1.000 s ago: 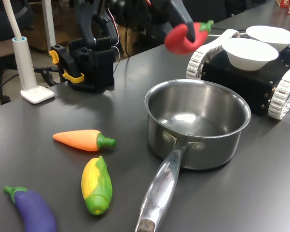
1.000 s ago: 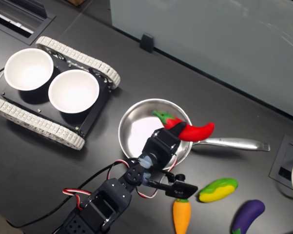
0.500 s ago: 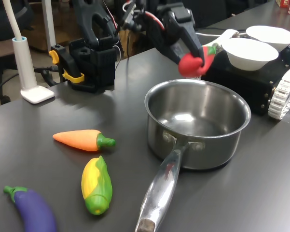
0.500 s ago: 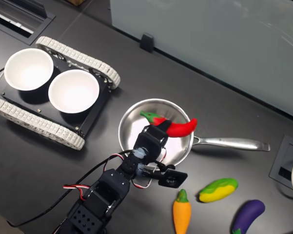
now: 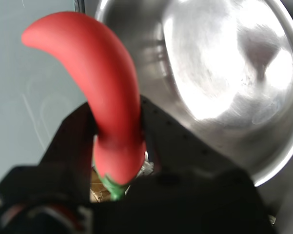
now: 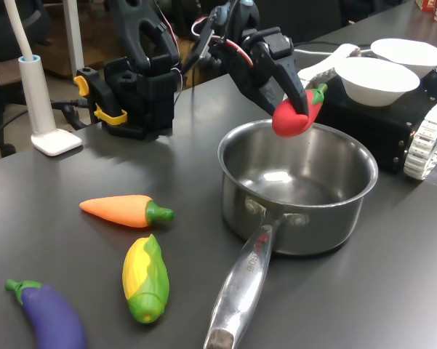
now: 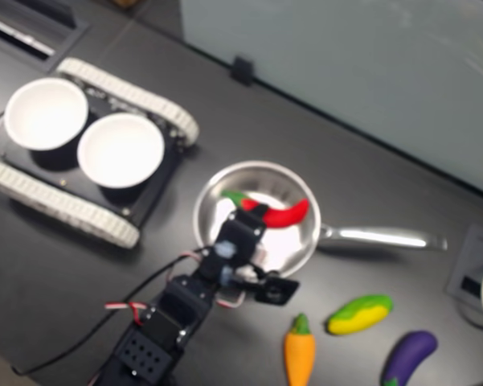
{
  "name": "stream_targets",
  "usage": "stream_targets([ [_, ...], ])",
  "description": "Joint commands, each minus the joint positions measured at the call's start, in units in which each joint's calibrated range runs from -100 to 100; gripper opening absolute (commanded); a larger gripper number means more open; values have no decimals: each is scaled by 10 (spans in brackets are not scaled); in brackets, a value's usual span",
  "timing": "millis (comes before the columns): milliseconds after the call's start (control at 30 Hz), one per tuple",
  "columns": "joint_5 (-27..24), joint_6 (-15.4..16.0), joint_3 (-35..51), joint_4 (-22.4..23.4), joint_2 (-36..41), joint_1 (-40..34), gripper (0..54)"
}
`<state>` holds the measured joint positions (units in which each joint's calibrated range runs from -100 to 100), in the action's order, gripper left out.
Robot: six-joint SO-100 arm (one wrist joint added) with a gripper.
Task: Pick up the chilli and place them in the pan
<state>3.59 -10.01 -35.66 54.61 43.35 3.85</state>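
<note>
I am holding the curved, glossy red toy chilli pepper with a green stem in the black pincer, whose jaws are clamped on the stem end, as the wrist view shows. The chilli is hanging just above the far rim of the round, shiny stainless-steel pan with a long riveted handle, directly below the pincer; in the second exterior view it is lying over the pan's open mouth.

I am judging the chilli light and somewhat yielding, its glossy skin probably slippery. The thick part near the stem looks the surest place to hold; the tapering tip is projecting free beyond the jaws.

Beyond the pincer, two white bowls are sitting on a black tracked vehicle. On the near side of the pan, well apart from the pincer, an orange carrot toy, a yellow-green corn toy and a purple eggplant toy are lying on the dark table. Nothing is standing between chilli and pan interior.
</note>
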Motion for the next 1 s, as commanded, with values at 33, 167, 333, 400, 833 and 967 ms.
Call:
stream_targets([
  [33,-3,-9,10,-33,29,-8,2],
  [167,2,-8,10,-23,27,-8,100],
  [333,5,-8,9,5,30,-12,238],
  [400,10,-7,3,10,33,-18,265],
  [833,-4,-7,-7,74,63,-32,371],
  [967,-17,-7,-16,74,78,-27,424],
])
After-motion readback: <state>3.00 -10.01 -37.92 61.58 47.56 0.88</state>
